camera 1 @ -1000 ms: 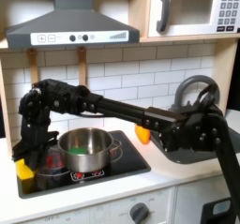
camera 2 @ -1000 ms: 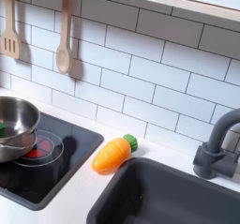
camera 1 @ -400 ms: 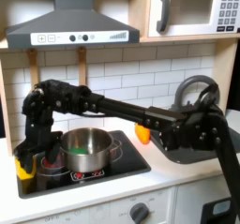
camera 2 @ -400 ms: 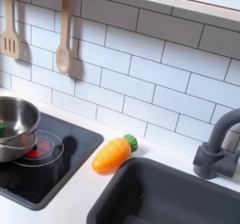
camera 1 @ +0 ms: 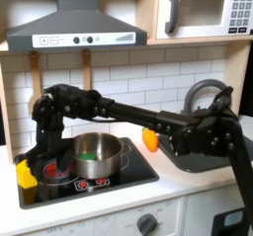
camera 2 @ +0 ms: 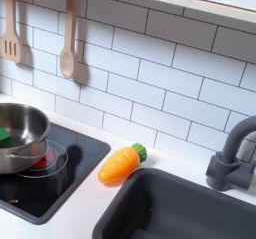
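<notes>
Claw (camera 1: 49, 163) low at the stovetop's (camera 1: 138, 171) left, touching the steel pot (camera 1: 96, 156), jaw state can't tell; pot has shifted right since a second ago, carrot (camera 2: 120, 164) unmoved on the surface (camera 2: 85, 208) beside the sink (camera 2: 190, 208).

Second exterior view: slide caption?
Toy carrot lying on the counter between the stove's steel pot and the dark sink.

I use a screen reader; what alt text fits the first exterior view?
A black robot arm reaches left over a toy stove, its gripper low beside a steel pot. A yellow block sits at the stove's left edge, a carrot by the sink.
</notes>
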You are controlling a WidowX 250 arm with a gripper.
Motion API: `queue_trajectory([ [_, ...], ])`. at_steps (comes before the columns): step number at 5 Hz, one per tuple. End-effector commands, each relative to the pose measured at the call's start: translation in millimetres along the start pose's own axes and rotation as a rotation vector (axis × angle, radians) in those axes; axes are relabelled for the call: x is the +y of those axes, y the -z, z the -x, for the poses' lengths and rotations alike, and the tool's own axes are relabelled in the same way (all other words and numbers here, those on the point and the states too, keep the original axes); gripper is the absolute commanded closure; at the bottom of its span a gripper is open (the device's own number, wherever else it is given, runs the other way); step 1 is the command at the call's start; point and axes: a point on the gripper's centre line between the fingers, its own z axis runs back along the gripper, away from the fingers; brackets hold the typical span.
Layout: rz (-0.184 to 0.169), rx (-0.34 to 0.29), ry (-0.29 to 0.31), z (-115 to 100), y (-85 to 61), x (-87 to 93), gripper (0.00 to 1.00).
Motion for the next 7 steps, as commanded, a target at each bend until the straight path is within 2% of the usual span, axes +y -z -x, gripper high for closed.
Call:
queue_trajectory([
  [1, 0.015, 0.002, 0.048, 1, -0.6, -16.6, 0.00],
  [2, 0.020, 0.000, 0.059, 3, -2.6, -21.0, 0.00],
  [4, 0.002, -0.099, 0.050, 17, -33.3, -21.2, 0.00],
  [5, 0.018, -0.095, 0.070, 24, -38.8, -25.1, 0.00],
  [6, 0.034, -0.093, 0.120, 29, -40.0, -37.1, 0.00],
  [7, 0.066, -0.074, 0.164, 34, -34.1, -52.9, 0.00],
])
